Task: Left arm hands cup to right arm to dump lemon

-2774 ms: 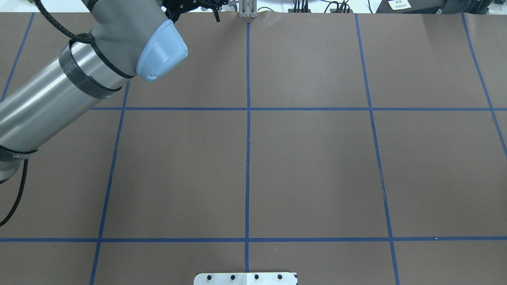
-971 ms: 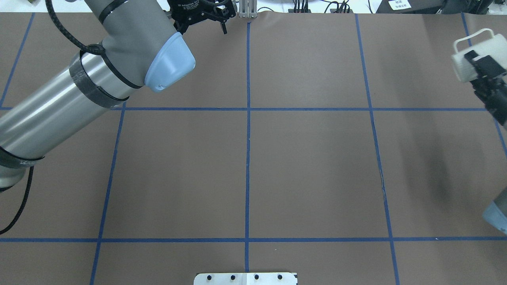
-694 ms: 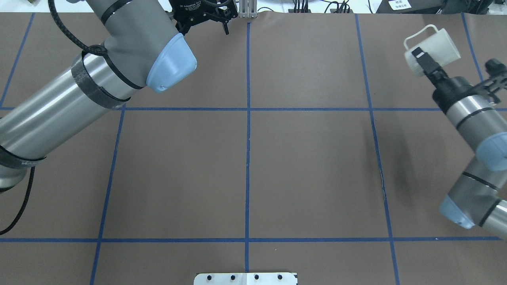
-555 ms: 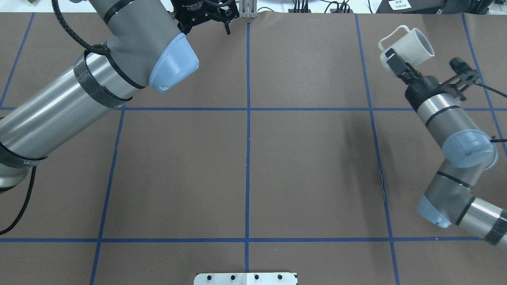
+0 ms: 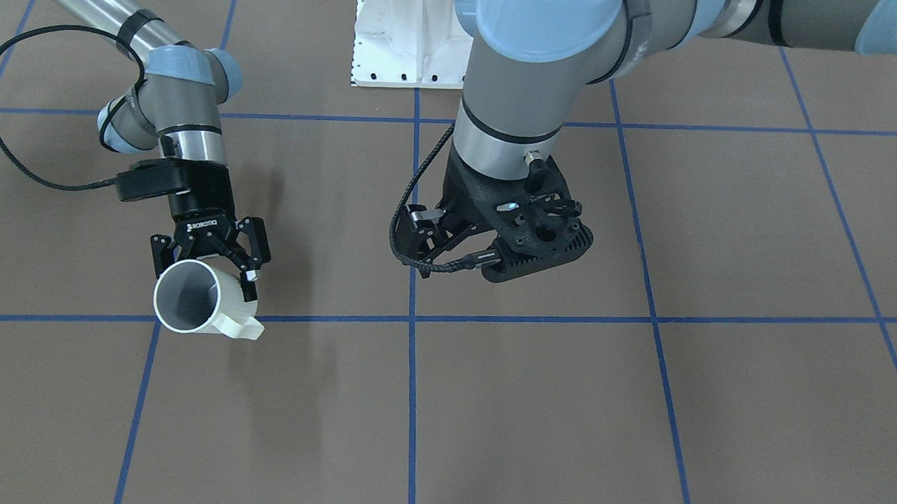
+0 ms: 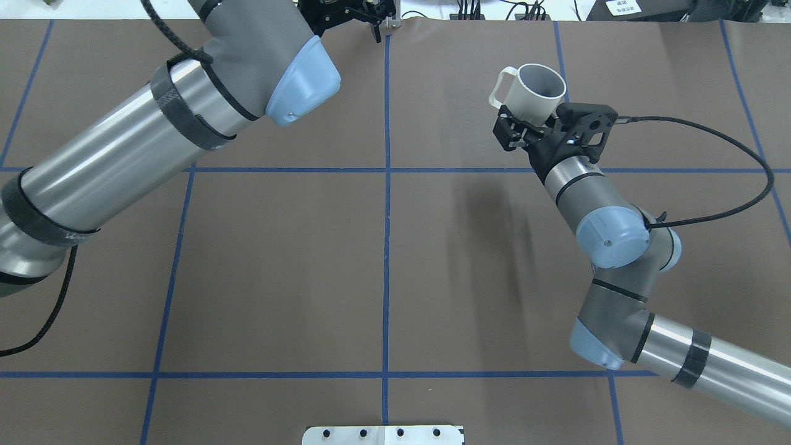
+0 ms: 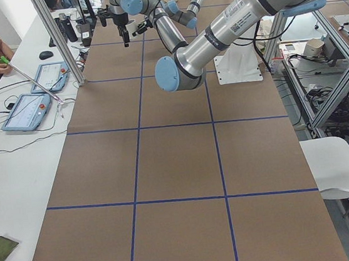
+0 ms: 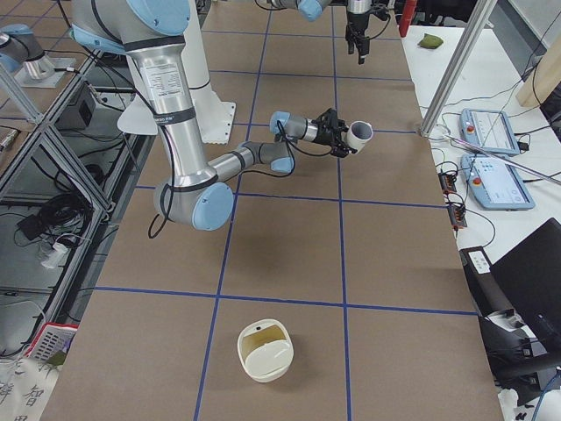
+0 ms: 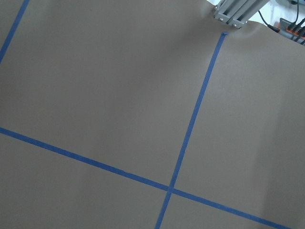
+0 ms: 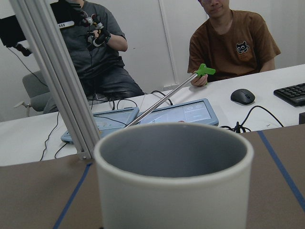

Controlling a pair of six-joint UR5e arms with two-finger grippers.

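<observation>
My right gripper point(image 6: 530, 121) is shut on the cream-white cup point(image 6: 537, 91) and holds it above the table's far right part, mouth tilted up and handle to the left. It also shows in the front view, where the gripper point(image 5: 205, 272) grips the cup point(image 5: 193, 303). The cup's grey inside point(image 10: 174, 152) shows no lemon; the lemon is not in view. My left gripper point(image 6: 349, 18) hangs open and empty over the far edge near the centre line. In the front view the black wrist plate point(image 5: 527, 236) hides its fingers.
A white bowl point(image 8: 265, 351) with a yellowish inside stands on the table at my right end. An aluminium post point(image 6: 386, 13) rises at the far edge. Two operators point(image 10: 228, 43) sit beyond it with tablets point(image 8: 491, 132). The white base plate point(image 5: 403, 41) is at my side.
The right arm swung in from the right edge with the cup and carried it left. The cup turned from lying on its side to mouth up. The left arm shifted right along the far edge.
</observation>
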